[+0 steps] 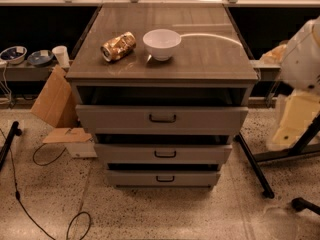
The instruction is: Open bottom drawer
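Observation:
The bottom drawer is the lowest of three grey fronts on the cabinet, with a small dark bar handle. Its front sits set back under the middle drawer, with a dark gap above it. The top drawer sticks out farthest. My white arm is at the right edge of the camera view. My gripper hangs below it, right of the cabinet and well away from the drawer handles.
A crushed gold can and a white bowl sit on the cabinet top. Cardboard leans at the left. Cables lie on the floor. Black stand legs run at the right.

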Available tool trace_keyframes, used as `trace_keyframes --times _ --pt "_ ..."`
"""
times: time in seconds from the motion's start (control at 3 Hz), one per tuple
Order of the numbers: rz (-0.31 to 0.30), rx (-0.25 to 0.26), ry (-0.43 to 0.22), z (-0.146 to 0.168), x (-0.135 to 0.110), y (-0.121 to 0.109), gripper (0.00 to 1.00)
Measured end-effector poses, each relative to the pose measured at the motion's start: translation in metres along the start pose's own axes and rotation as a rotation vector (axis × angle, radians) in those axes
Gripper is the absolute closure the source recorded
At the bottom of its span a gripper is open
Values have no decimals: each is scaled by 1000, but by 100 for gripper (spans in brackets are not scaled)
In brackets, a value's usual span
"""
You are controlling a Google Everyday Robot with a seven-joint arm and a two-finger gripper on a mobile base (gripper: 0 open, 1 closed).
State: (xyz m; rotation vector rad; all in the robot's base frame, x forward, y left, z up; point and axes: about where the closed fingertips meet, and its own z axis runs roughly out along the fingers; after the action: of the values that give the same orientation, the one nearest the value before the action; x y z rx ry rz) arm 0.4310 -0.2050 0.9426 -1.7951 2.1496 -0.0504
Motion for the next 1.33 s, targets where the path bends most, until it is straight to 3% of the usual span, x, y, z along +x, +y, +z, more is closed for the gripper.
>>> trace_keyframes --times 0.33,1.33 --pt "-40 -71 -67 81 14 40 0" --pt "75 -188 -230 295 70 123 0"
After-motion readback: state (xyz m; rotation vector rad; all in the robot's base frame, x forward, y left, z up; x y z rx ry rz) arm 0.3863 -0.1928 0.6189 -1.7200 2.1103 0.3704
